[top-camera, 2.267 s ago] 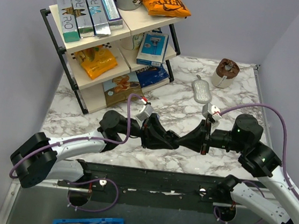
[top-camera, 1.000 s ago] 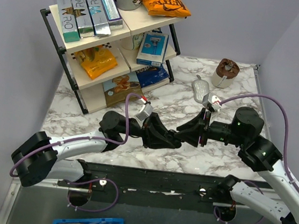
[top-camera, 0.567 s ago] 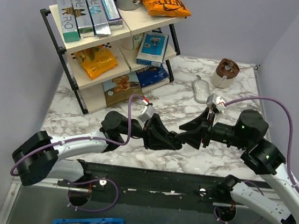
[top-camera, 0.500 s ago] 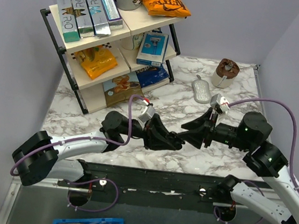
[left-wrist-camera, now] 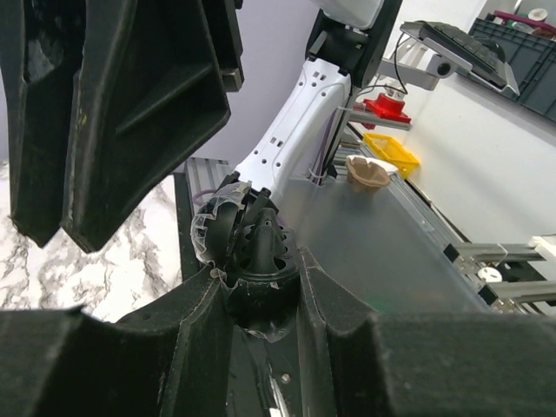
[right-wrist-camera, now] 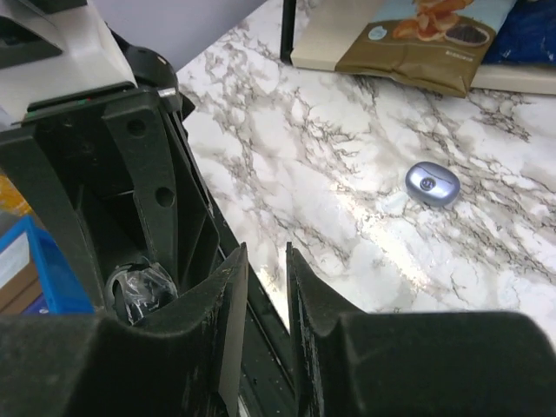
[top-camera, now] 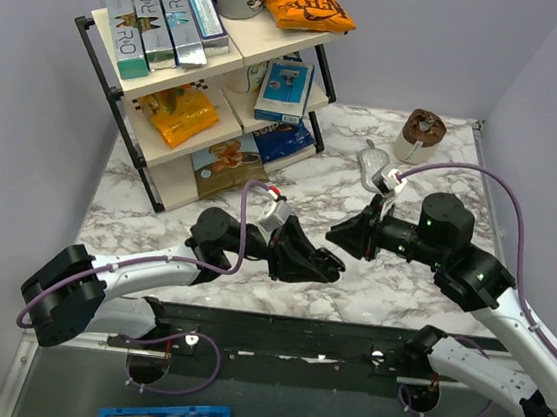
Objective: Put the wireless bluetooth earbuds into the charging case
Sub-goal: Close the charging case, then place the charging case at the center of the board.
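Clamping a black object — left fingers.

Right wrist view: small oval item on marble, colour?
Glossy lavender-blue oval item; right wrist view best.

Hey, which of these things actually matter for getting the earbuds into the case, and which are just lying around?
For the job:
- black case, clamped in the left gripper

Lying about:
- blue-grey oval thing, loose on the table
- shelf of boxes and snack bags
- grey oblong thing
- brown cup
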`<action>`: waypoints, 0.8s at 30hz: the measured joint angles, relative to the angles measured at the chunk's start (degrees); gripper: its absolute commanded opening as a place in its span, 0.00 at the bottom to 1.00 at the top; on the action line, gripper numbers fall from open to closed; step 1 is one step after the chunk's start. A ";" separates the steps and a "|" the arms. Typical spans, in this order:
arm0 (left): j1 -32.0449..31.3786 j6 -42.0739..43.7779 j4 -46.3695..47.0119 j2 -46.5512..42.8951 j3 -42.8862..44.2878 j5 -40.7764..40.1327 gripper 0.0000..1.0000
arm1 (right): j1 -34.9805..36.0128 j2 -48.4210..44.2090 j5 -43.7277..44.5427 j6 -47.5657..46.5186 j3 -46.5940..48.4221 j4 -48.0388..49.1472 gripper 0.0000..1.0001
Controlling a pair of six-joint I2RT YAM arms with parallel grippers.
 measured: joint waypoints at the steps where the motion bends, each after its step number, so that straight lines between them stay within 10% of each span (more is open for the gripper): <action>1: 0.00 0.22 -0.07 -0.02 0.00 0.00 0.00 | 0.00 0.20 -0.15 -0.17 0.00 -0.37 0.32; 24: 0.00 5.03 -5.62 -0.09 0.07 -4.11 0.00 | 0.44 -0.24 -6.80 -2.82 0.00 -1.68 0.32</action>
